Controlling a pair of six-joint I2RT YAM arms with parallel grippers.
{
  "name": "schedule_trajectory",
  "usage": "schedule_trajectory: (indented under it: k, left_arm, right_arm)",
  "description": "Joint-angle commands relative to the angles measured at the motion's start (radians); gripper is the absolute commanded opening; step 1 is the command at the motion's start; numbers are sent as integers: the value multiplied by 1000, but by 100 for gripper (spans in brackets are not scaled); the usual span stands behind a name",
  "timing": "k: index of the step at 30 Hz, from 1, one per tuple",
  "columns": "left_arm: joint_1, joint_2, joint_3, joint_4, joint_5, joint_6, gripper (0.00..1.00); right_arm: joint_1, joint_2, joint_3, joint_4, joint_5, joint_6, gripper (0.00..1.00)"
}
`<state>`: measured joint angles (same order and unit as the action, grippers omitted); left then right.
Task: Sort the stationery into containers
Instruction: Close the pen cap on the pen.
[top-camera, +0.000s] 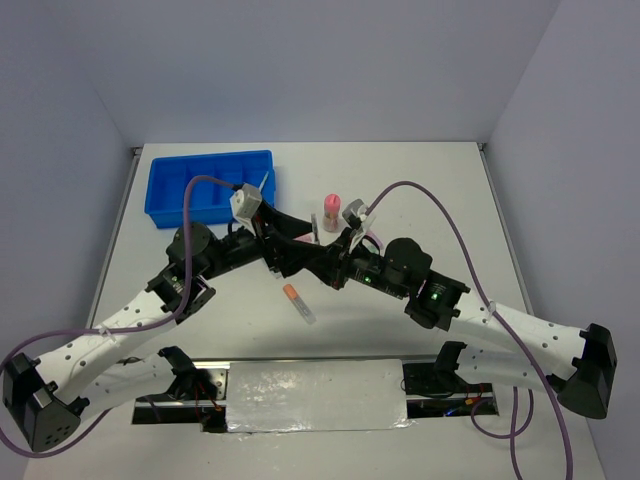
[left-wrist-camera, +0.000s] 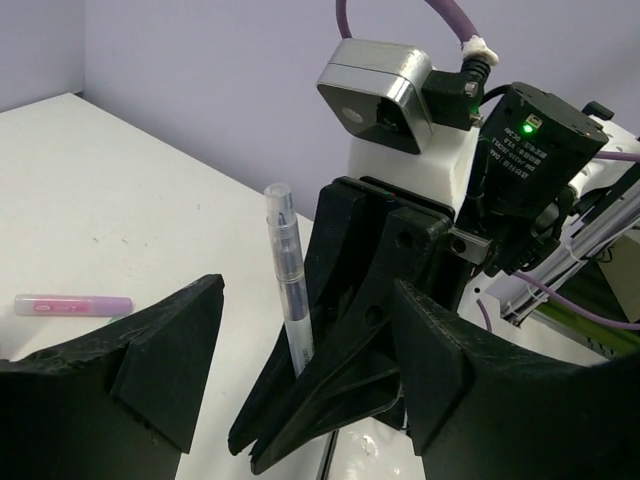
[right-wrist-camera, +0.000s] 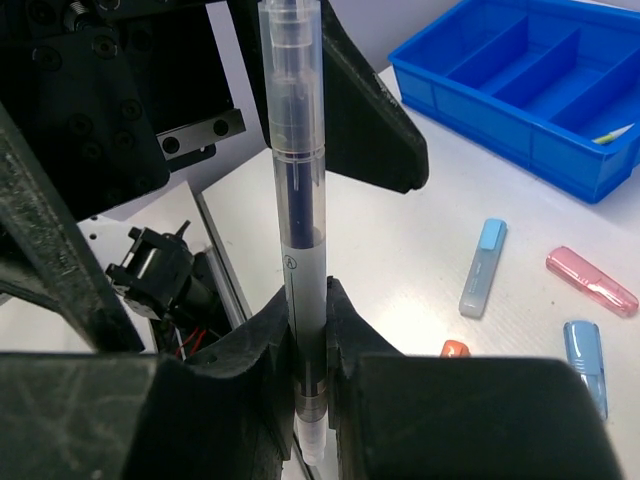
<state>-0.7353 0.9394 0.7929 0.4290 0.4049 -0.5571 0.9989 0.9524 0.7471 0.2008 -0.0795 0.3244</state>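
My right hand (right-wrist-camera: 308, 345) clamps a slim clear plastic pen (right-wrist-camera: 296, 200), dark blue ink inside, upright; my left hand (left-wrist-camera: 305, 330) gapes wide, empty.

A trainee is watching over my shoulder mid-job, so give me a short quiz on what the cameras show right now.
1. True or false: the left pincer is clamped on the clear pen.
2. Which holds the clear pen? A: the left pincer. B: the right pincer. C: neither, it lies flat on the table.
3. Fill the gap: the orange-capped marker lies on the ____, not in the blue tray.

Key
1. False: its jaws stand wide apart, not touching the pen.
2. B
3. table
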Motion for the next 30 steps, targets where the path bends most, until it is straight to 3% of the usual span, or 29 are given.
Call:
schedule_trajectory:
  k: [1,6,10,27,30]
  left_arm:
    - [-1,-13,39,53,-14,17,79]
    - [-1,-24,64,41,-92,19,74]
    - [-1,-14,86,5,-172,19,65]
    - [-1,9,55,37,-150,-23,41]
    - [-1,18,39,53,-123,-44,24]
  right_arm:
    - [3,-4,20,17,0,2,0]
    - [3,3,20,15,-12,2,0]
    - [3,-1,18,11,-11,-1,0]
    - [1,16,60,-18,1,-19,0]
    - [3,28,86,-24,3,-30,0]
